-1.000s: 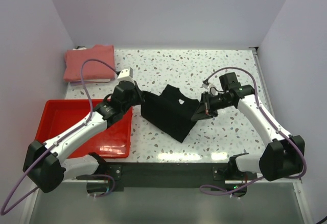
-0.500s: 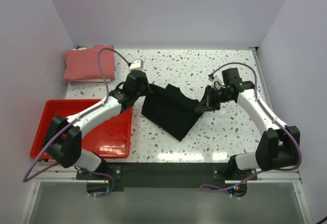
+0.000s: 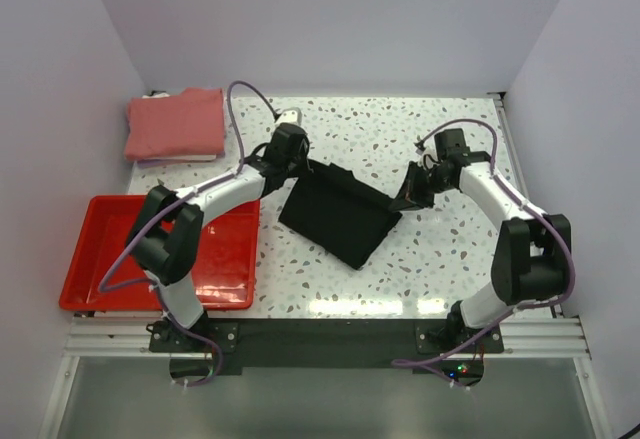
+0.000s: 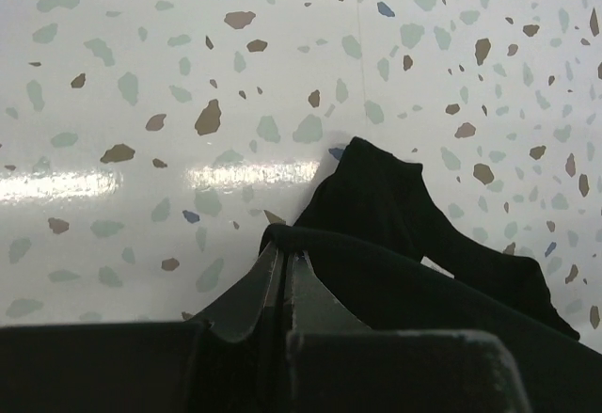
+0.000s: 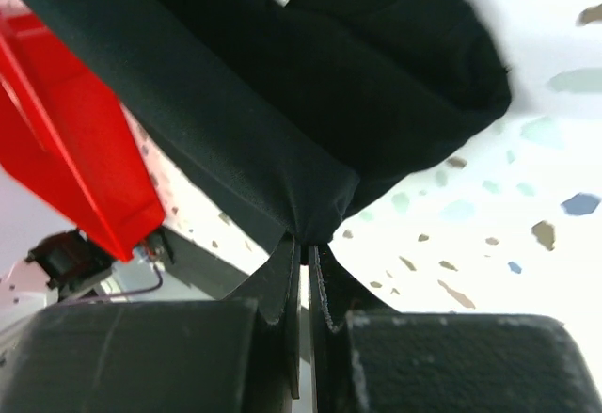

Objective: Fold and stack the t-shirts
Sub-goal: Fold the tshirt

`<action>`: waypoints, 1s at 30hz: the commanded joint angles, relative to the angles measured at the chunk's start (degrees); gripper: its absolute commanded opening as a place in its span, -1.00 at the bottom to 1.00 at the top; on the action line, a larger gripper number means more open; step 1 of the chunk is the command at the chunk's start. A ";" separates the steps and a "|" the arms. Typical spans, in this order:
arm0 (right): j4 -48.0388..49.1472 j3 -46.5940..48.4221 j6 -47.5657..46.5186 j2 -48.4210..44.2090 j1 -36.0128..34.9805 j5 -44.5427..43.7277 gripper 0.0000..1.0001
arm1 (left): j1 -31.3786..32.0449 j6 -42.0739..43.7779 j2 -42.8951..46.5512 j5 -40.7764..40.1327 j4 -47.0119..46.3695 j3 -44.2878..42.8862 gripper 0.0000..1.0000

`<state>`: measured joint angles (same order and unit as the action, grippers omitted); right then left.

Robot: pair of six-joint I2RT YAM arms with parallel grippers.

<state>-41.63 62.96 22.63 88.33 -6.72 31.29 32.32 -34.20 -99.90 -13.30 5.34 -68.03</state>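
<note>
1. Here, the salmon-pink shirt (image 3: 175,124) lies folded at the far left corner of the table (image 3: 460,259), behind the red tray (image 3: 100,259).
2. The left gripper (image 4: 287,261) pinches the black shirt (image 3: 340,214) at its far left edge.
3. Mid-table, the shirt lies partly folded.
4. The right gripper (image 5: 306,244) clamps its right corner; uneven pulling could slip cloth free and skew the fold.

A robotics lab test cell is indicated: a speckled tabletop (image 3: 450,249) is enclosed by plain pale walls (image 3: 330,19), and a left arm (image 3: 215,194) and right arm (image 3: 500,199) are bolted to an aluminium rail (image 3: 570,331) (purple cables (image 3: 232,104) are left exposed).
</note>
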 commanded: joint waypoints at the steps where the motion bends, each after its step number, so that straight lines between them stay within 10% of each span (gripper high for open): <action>1: 1.46 2.61 0.40 1.75 1.18 -3.51 -1.00 | -1.64 2.47 -3.27 -1.99 -1.31 -5.26 -1.00; 20: 3.48 2.43 2.50 9.14 3.99 -5.97 -0.95 | -2.70 5.19 -16.99 7.58 0.45 -15.73 -0.80; 24: 2.96 2.08 2.59 6.33 4.17 -10.80 -0.09 | -2.70 6.24 -15.78 11.28 0.81 -16.70 -0.02; 25: 3.04 1.99 2.50 5.37 4.17 -11.16 0.89 | -2.70 6.33 -15.07 11.45 0.98 -16.35 0.23; 27: 3.04 1.73 1.98 1.76 4.17 -11.16 0.98 | -2.70 6.16 -11.66 11.54 0.64 -14.25 0.49; 28: 3.04 1.64 1.89 0.27 4.17 -11.16 0.98 | -2.70 6.16 -10.33 11.63 0.11 -13.19 0.92; 30: 3.57 0.94 1.71 -3.67 4.17 -10.03 0.98 | -2.61 5.81 -6.13 11.89 -0.77 -11.08 1.00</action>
<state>-38.54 63.88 24.82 92.44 -2.63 22.06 30.00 -29.06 -114.83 -2.83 6.90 -80.51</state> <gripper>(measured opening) 0.986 0.984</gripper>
